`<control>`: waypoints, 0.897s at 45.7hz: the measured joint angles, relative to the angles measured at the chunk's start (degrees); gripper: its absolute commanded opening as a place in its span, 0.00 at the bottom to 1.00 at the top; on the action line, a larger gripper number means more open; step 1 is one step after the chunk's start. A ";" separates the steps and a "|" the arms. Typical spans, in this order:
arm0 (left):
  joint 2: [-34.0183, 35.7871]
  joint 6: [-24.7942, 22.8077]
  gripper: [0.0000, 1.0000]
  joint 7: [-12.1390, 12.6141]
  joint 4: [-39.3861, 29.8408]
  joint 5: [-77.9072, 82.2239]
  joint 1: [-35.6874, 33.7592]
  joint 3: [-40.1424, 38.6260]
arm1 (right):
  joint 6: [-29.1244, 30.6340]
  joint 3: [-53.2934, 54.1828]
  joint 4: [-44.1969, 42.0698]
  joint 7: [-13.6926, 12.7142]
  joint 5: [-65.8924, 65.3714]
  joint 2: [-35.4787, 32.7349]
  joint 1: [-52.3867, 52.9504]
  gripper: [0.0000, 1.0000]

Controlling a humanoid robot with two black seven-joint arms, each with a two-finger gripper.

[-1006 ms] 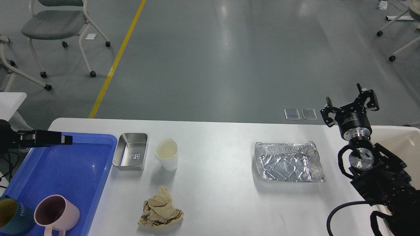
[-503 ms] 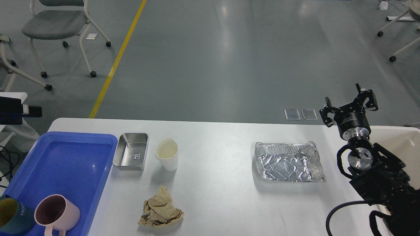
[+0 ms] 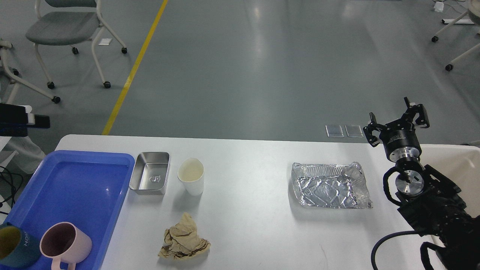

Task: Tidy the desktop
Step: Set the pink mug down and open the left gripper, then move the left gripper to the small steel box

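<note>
Desktop white, grey floor beyond; right gripper jaws spread; left gripper jaws unclear.

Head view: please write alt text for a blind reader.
A white desktop holds a blue tray with two mugs, a steel tin, paper cup, crumpled paper and foil tray; the right gripper hovers open.

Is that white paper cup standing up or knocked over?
Upright. The paper cup stands on its base on the desktop, its open mouth facing up, beside the metal tin.
</note>
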 measured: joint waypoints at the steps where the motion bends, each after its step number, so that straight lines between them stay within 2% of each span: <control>1: -0.94 1.40 0.76 0.43 0.07 0.17 1.05 0.06 | 0.00 0.00 0.00 0.00 0.00 0.00 0.00 1.00; 7: -7.29 12.01 0.75 3.42 1.02 2.69 8.88 0.18 | 0.00 0.04 0.00 0.00 -0.01 0.00 -0.06 1.00; 12: -12.78 20.31 0.73 4.20 3.03 4.29 15.14 0.21 | 0.00 0.02 0.00 0.00 0.00 -0.09 -0.22 1.00; 15: -16.00 23.53 0.73 4.40 4.55 4.55 18.23 0.24 | 0.00 0.01 -0.02 0.00 0.00 -0.20 -0.25 1.00; 31: -31.24 36.58 0.72 5.15 14.58 4.68 31.14 0.34 | 0.07 -0.01 -0.05 0.00 0.00 -0.44 -0.27 1.00; 41: -37.50 40.68 0.71 5.17 20.62 4.68 36.26 0.33 | 0.10 -0.01 -0.09 0.00 -0.01 -0.54 -0.35 1.00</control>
